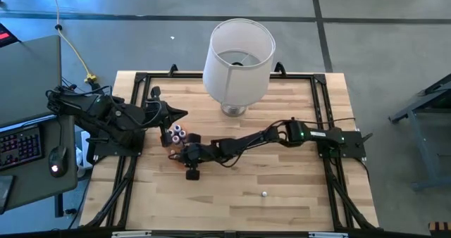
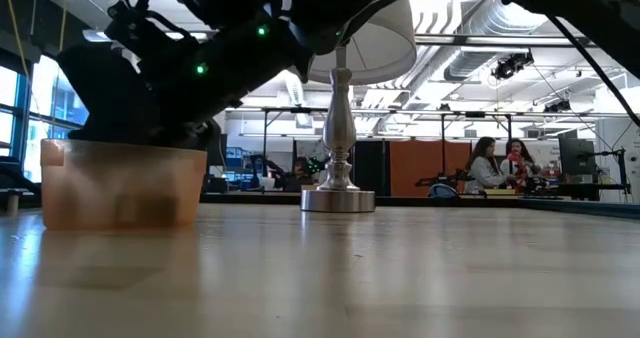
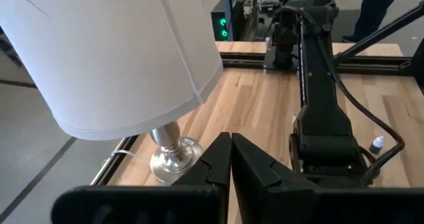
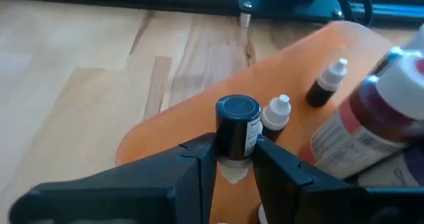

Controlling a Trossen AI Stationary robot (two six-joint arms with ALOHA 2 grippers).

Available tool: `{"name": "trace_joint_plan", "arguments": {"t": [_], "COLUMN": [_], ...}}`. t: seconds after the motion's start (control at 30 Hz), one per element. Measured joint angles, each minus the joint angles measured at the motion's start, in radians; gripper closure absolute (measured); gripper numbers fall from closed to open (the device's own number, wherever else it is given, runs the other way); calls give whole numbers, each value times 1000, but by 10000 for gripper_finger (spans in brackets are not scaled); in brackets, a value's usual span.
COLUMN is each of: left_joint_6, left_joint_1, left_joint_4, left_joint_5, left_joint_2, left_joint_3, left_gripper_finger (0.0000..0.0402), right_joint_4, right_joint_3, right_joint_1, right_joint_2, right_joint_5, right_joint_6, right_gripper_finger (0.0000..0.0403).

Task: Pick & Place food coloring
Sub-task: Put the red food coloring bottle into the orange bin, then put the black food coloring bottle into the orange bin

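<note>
Right gripper (image 4: 235, 159) — positioned over the orange tray (image 4: 199, 128), fingers clasping a white-tipped food coloring bottle (image 4: 236, 128) upside down between them. Two white-tipped bottles (image 4: 277, 112) lie in the tray at its 9 o'clock. Left gripper (image 3: 230, 159) — clenched, empty, facing the lamp (image 3: 112, 58). One stray bottle (image 1: 264, 193) stands at the table's 6 o'clock.

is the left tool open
No, in the left wrist view the left tool has its two dark fingers pressed together with nothing between them.
</note>
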Motion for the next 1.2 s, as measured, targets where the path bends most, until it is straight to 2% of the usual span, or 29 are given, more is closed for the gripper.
{"name": "trace_joint_plan", "arguments": {"t": [0.3, 0.47, 0.63, 0.73, 0.83, 0.9, 0.97, 1.07, 1.13, 1.2], "left_joint_6": [0, -3, -26, -28, -39, -59, -58, -54, -55, -56], "left_joint_1": [0, 0, 0, 0, -2, -10, -21, -39, -40, -39], "left_joint_4": [0, -23, -67, -97, -78, -18, 71, 257, 379, 468], "left_joint_5": [0, -1, 15, 82, 175, 254, 317, 351, 344, 330], "left_joint_2": [0, 0, 6, 15, 24, 38, 52, 104, 150, 206], "left_joint_3": [0, 0, 0, -4, -48, -101, -162, -247, -293, -318], "left_gripper_finger": [392, 392, 392, 392, 392, 392, 392, 392, 392, 392], "right_joint_4": [28, -86, -408, -652, -853, -956, -1054, -1104, -1040, -901], "right_joint_3": [21, 51, 60, 60, 60, 44, 4, -138, -286, -464], "right_joint_1": [-5, 8, 24, 42, 77, 114, 151, 213, 255, 301], "right_joint_2": [-1, -55, -222, -349, -488, -577, -657, -787, -884, -984], "right_joint_5": [-8, -18, -26, -2, 102, 213, 277, 233, 192, 201], "right_joint_6": [-12, -12, 1, 58, 113, 152, 183, 245, 290, 344], "right_gripper_finger": [275, 275, 274, 274, 274, 274, 274, 274, 274, 274]}}
